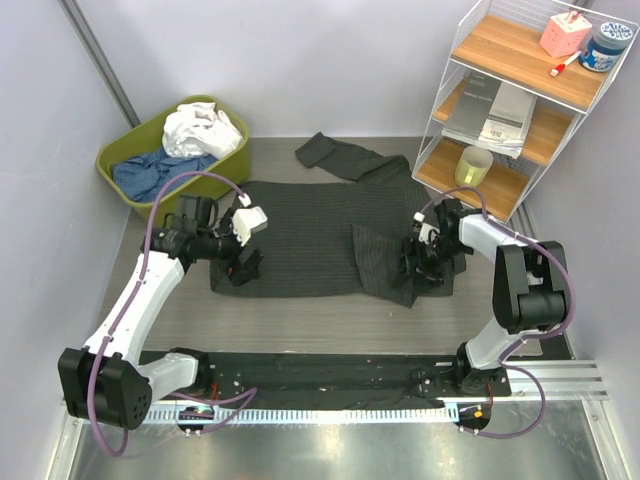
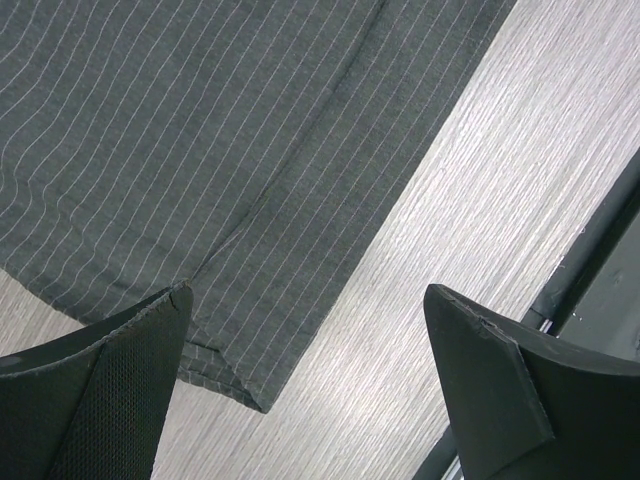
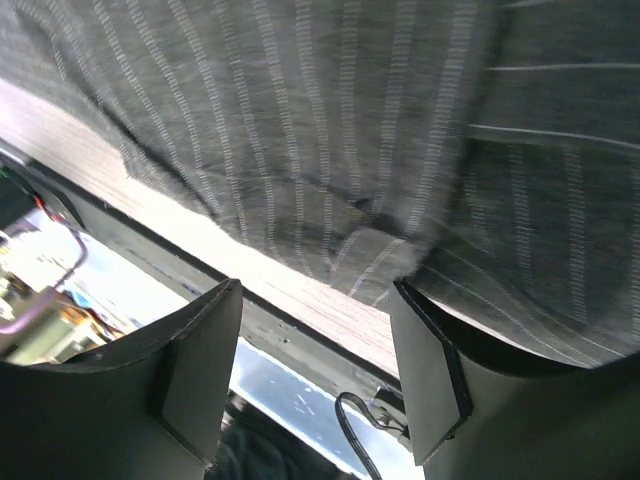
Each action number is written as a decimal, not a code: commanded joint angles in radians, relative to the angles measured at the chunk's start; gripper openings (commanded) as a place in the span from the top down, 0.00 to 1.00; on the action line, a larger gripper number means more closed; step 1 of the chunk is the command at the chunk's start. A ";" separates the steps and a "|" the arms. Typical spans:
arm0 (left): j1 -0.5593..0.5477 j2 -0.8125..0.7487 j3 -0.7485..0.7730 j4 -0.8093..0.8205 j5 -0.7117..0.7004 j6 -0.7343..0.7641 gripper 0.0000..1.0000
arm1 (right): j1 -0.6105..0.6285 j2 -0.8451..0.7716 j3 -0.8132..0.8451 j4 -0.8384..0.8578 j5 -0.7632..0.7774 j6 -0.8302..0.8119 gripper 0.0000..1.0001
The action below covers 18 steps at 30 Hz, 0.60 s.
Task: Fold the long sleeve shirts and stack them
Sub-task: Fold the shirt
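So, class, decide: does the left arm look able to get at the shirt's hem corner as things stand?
Probably yes: the left pincer hangs open right over a corner of the shirt, with nothing between them.

Shelf rack (image 1: pixel 505 190) perhaps crowds right gripper (image 1: pixel 415 262).

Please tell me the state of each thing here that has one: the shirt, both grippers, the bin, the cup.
Shirt: lying flat on the table, right side folded in, one sleeve stretched out.
Left gripper: open, over the shirt's corner.
Right gripper: open, at the shirt's right edge.
Bin: filled with clothes.
Cup: upright on a shelf.
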<state>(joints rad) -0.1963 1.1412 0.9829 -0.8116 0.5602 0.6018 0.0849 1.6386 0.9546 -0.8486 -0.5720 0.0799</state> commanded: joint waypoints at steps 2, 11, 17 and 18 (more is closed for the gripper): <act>-0.002 -0.001 0.014 0.019 0.030 -0.010 0.03 | -0.056 -0.025 -0.033 0.022 -0.012 0.058 0.35; -0.002 0.022 0.026 0.031 0.032 -0.023 0.03 | -0.056 0.003 -0.089 0.098 -0.054 0.098 0.38; -0.002 0.017 0.022 0.031 0.027 -0.027 0.03 | -0.034 -0.034 -0.112 0.121 -0.219 0.101 0.58; -0.002 0.018 0.023 0.032 0.027 -0.028 0.03 | -0.033 -0.045 -0.111 0.120 -0.241 0.104 0.70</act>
<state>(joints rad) -0.1963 1.1629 0.9829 -0.8104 0.5625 0.5842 0.0349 1.6386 0.8463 -0.7551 -0.6754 0.1669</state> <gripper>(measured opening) 0.973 0.451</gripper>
